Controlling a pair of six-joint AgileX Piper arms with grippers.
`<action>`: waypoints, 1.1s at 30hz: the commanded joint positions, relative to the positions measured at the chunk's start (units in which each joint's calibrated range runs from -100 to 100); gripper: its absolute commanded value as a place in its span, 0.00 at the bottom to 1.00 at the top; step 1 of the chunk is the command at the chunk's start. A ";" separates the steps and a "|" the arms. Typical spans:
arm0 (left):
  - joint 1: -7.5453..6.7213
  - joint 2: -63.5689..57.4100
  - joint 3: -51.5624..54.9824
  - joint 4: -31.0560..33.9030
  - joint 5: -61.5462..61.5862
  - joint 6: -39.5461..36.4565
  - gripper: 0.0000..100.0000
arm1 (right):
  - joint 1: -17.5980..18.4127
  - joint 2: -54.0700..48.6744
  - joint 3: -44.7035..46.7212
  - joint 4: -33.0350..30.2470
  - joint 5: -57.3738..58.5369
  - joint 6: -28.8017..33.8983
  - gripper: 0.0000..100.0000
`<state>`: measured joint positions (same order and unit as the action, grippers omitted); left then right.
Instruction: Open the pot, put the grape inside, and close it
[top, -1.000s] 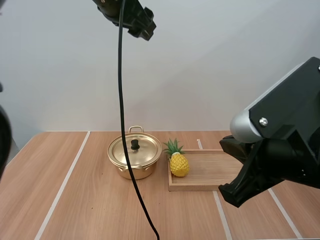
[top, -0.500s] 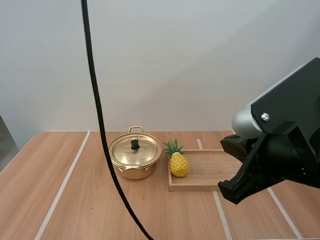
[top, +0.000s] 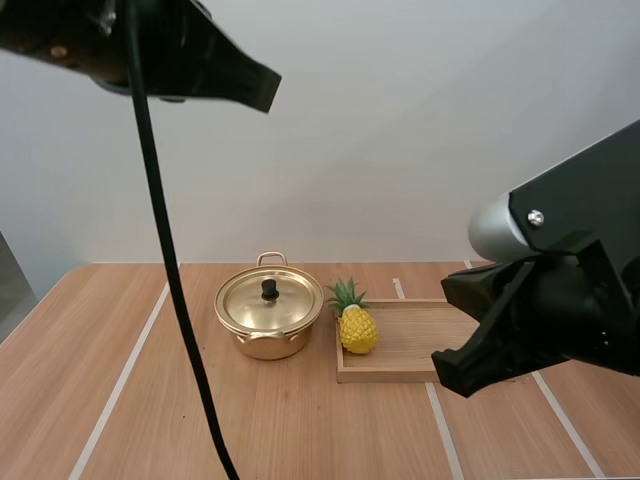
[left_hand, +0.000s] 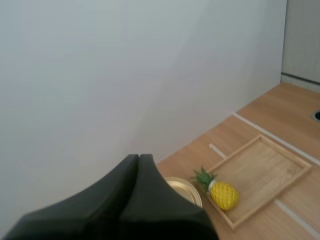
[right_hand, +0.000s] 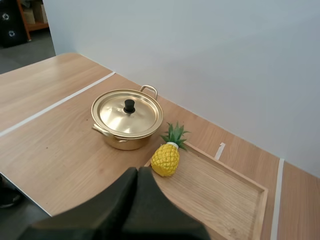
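A gold pot (top: 268, 318) stands on the table with its lid on; the lid has a black knob (top: 269, 290). Right of it a yellow pineapple (top: 357, 326) leans at the left end of a wooden tray (top: 425, 345). My left arm hangs high over the table's left side, far above the pot. Its gripper (left_hand: 139, 158) is shut on nothing, the fingers lying together as one dark wedge, with the pot (left_hand: 189, 189) partly hidden behind them. My right gripper (right_hand: 137, 170) is also shut and empty, above the table in front of the pineapple (right_hand: 165, 157) and pot (right_hand: 127, 118).
The bulk of my right arm (top: 545, 300) covers the tray's right end in the high view. White tape lines (top: 125, 375) run across the wooden tabletop. The rest of the tray (right_hand: 220, 192) holds nothing.
My left arm has swung from the top centre to the top left of the high view, and its fingers have closed. The right arm has barely shifted. Pot and pineapple have not moved.
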<state>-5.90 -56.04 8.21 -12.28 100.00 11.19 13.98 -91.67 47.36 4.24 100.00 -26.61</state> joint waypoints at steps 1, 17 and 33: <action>-0.14 -9.31 13.91 -1.45 -16.94 -6.05 0.00 | -0.16 -0.43 -0.23 -3.75 -8.68 8.69 0.00; 4.08 -29.89 36.43 3.14 -52.58 -18.26 0.00 | -5.21 -0.60 -0.11 -14.45 -26.22 20.60 0.00; 5.61 -38.18 54.50 5.24 -63.92 -19.44 0.00 | -11.06 -8.33 9.14 -14.45 -50.23 22.65 0.00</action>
<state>-0.73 -92.30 58.18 -7.25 41.10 -6.42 4.11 -99.68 51.67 -9.83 56.30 -5.37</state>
